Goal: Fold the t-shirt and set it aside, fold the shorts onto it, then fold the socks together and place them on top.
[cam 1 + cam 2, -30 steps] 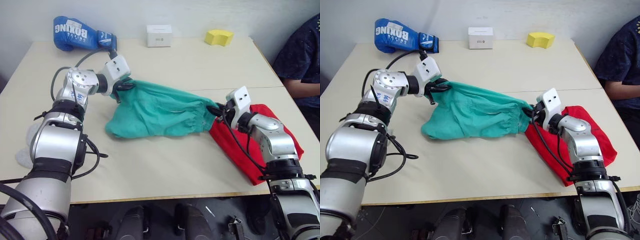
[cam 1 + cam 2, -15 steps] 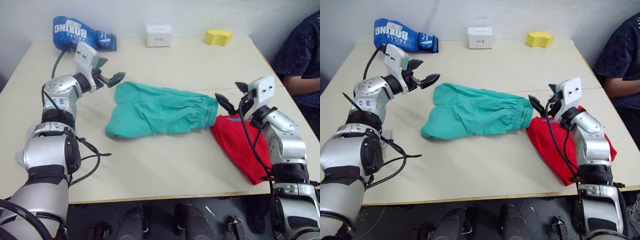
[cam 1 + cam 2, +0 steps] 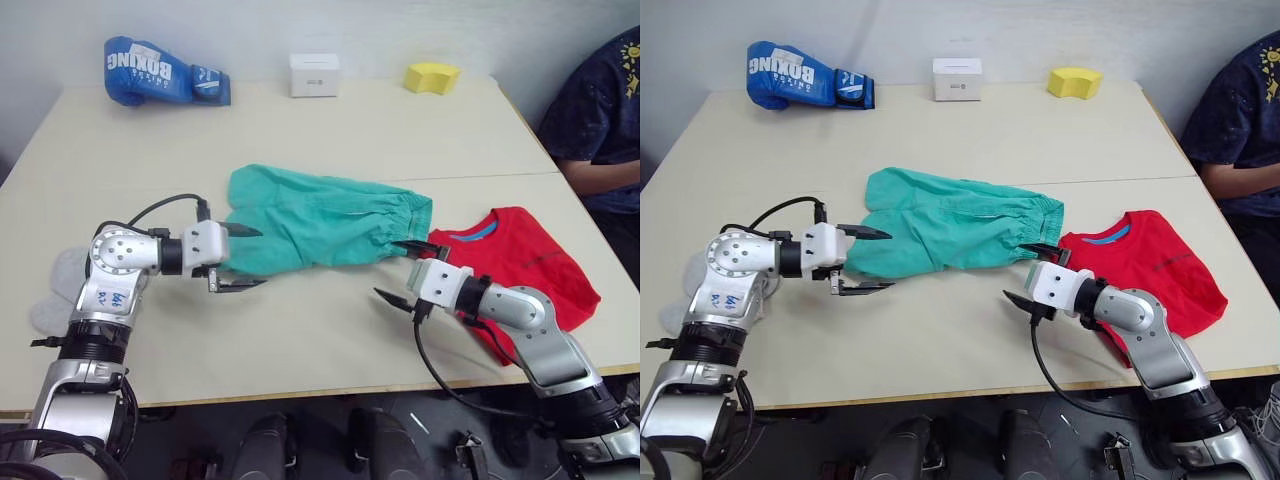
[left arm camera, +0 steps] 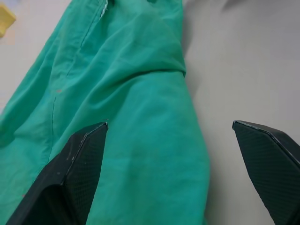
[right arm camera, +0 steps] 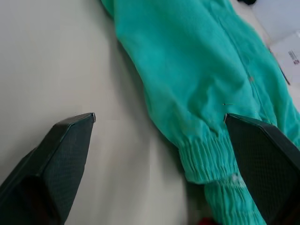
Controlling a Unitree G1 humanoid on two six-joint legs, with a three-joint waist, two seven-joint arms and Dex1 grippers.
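The teal-green shorts (image 3: 320, 225) lie flat mid-table, their gathered waistband end touching the folded red t-shirt (image 3: 530, 265) near the right edge. Our left gripper (image 3: 238, 258) and right gripper (image 3: 402, 275) both sit spread wide at the shorts' near edge, holding nothing. We judge the cloth light, limp and easily bunched, so we would pinch the waistband corner and leg hem.

On the table (image 3: 970, 140) lie one pair of shorts (image 3: 950, 225) and one t-shirt (image 3: 1150, 265). There is one boxing glove (image 3: 805, 75), one white box (image 3: 956, 78) and one yellow block (image 3: 1075, 81). Two grippers, left (image 3: 865, 259) and right (image 3: 1033, 274), and one person (image 3: 1245, 120).
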